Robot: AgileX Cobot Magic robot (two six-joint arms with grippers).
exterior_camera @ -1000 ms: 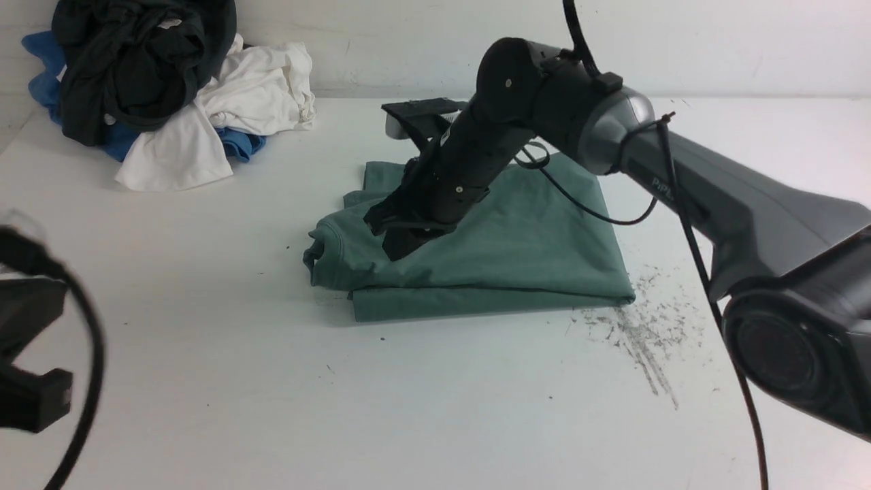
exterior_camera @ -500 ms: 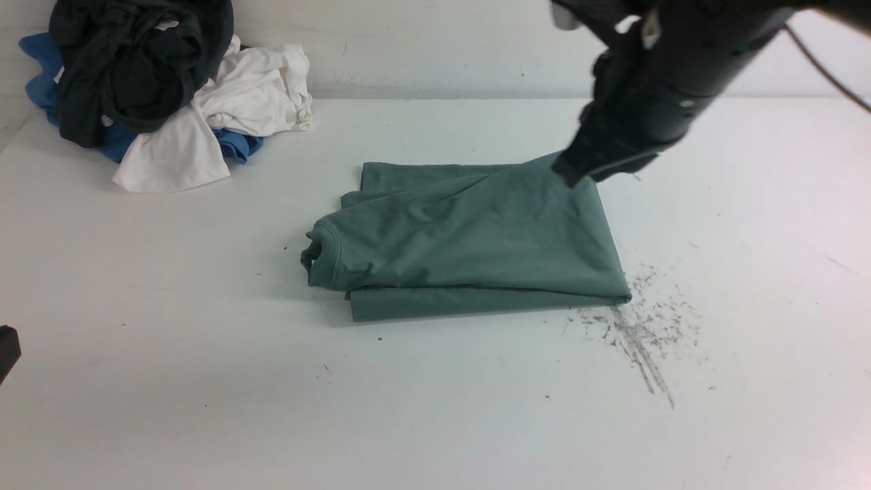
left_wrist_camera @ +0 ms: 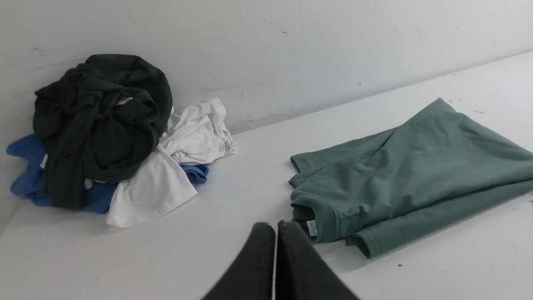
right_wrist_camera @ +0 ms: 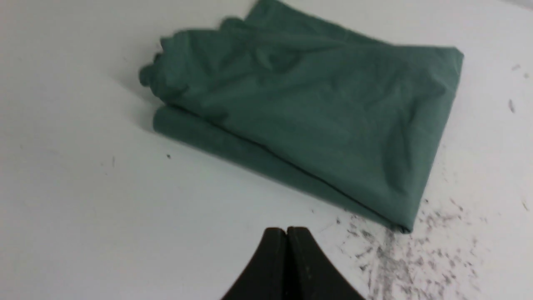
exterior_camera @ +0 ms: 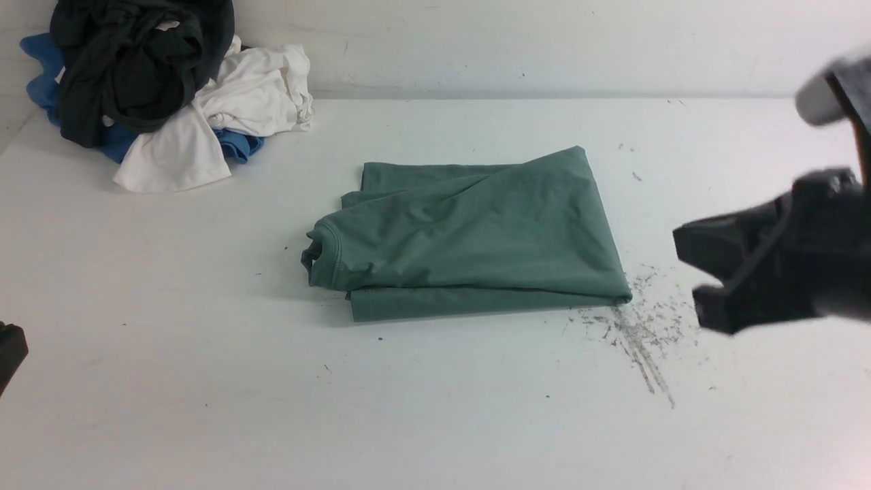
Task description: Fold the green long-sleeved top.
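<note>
Right gripper [exterior_camera: 701, 275] is blurred at the front view's right edge, arm mostly cut off; wrist cam shows its fingers [right_wrist_camera: 275, 250] pressed together, nothing btwn them. Left gripper [left_wrist_camera: 275, 227] barely a dark sliver at the front view's left edge, jaws closed & empty on its own cam. Green long-sleeved top [exterior_camera: 469, 238] lies folded mid-table, collar to the left, clear of both grippers. White table [exterior_camera: 204, 381], scuffed w/ dark scratch marks [exterior_camera: 639, 340] just beside the top's right corner. Clothes pile [exterior_camera: 156, 88], black, white, blue, far left against the white wall [exterior_camera: 544, 41].
</note>
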